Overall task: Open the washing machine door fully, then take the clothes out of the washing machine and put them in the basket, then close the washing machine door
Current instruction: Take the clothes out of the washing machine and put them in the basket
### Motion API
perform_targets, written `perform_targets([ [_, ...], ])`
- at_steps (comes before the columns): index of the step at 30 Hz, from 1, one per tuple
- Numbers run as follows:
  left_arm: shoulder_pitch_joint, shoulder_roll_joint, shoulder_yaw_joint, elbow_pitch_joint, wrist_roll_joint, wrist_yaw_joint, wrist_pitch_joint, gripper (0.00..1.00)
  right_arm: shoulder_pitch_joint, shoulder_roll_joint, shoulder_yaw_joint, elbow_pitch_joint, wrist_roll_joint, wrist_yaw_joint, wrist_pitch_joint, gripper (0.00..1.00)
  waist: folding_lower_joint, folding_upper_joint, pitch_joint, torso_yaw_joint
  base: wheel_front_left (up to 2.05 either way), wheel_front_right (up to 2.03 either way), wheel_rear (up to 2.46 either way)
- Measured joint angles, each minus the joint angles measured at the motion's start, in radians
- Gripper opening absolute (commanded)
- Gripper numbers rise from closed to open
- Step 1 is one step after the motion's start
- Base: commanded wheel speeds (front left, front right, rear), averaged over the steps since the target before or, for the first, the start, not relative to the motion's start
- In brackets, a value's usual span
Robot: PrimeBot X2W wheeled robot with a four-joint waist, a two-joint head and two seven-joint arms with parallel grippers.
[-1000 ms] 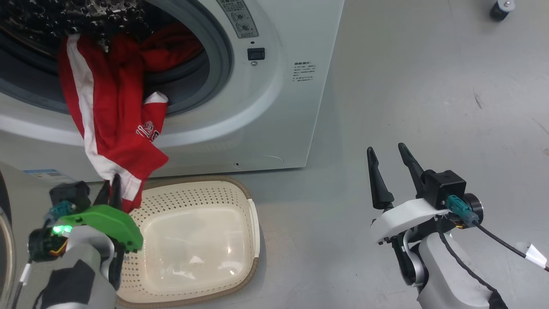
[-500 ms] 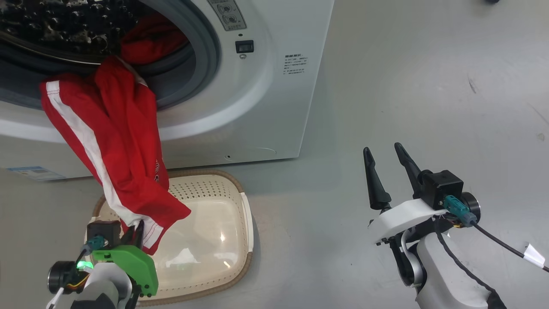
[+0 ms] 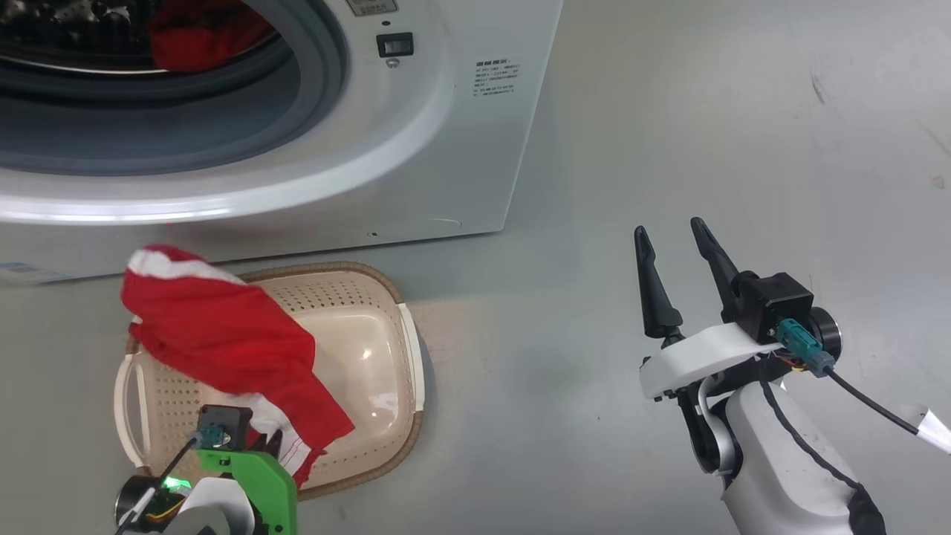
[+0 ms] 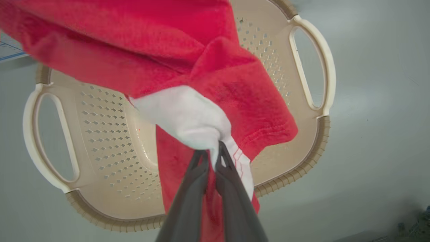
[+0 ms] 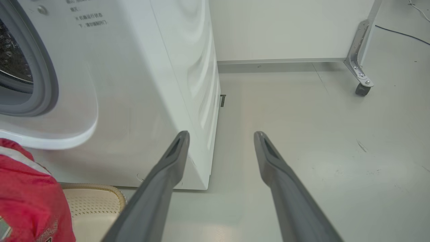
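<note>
Clothes (image 3: 223, 342) drape over basket (image 3: 327, 297), lettering unreadable.

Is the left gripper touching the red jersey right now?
Touching. The left wrist view shows the left gripper shut on the jersey, its white trim pinched between the fingers, over the basket.

Open floor (image 3: 594, 223) right of the basket (image 3: 413, 349); washing machine (image 3: 446, 148) close behind it

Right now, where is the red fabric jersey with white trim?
Lower left of the head view, the red jersey hangs over the cream perforated basket, pinched by the left gripper.
</note>
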Motion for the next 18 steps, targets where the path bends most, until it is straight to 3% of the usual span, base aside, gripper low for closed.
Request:
perform_targets([
  [14, -0.103, 0.027, -0.024, -0.044, -0.036, 0.0, -0.022, 0.0, -0.055, -0.001, 0.01, -0.039, -0.012, -0.009, 0.0, 1.0, 0.0, 0.0, 0.146, -0.012, 0.0, 0.0, 0.0],
  [15, -0.109, 0.038, -0.023, -0.047, -0.036, 0.0, -0.035, 0.24, -0.061, -0.001, 0.01, -0.042, -0.012, -0.01, 0.0, 1.0, 0.0, 0.0, 0.156, -0.013, 0.0, 0.0, 0.0],
  [16, -0.115, 0.049, -0.023, -0.051, -0.036, 0.0, -0.047, 0.91, -0.066, -0.001, 0.01, -0.044, -0.012, -0.01, 0.0, 1.0, 0.0, 0.0, 0.165, -0.014, 0.0, 0.0, 0.0],
  [17, -0.122, 0.058, -0.024, -0.051, -0.036, 0.0, -0.052, 1.0, -0.072, -0.001, 0.01, -0.044, -0.012, -0.01, 0.0, 1.0, 0.0, 0.0, 0.173, -0.015, 0.0, 0.0, 0.0],
  [18, -0.127, 0.065, -0.025, -0.05, -0.036, 0.0, -0.052, 1.0, -0.076, -0.001, 0.01, -0.045, -0.012, -0.01, 0.0, 1.0, 0.0, 0.0, 0.18, -0.017, 0.0, 0.0, 0.0],
])
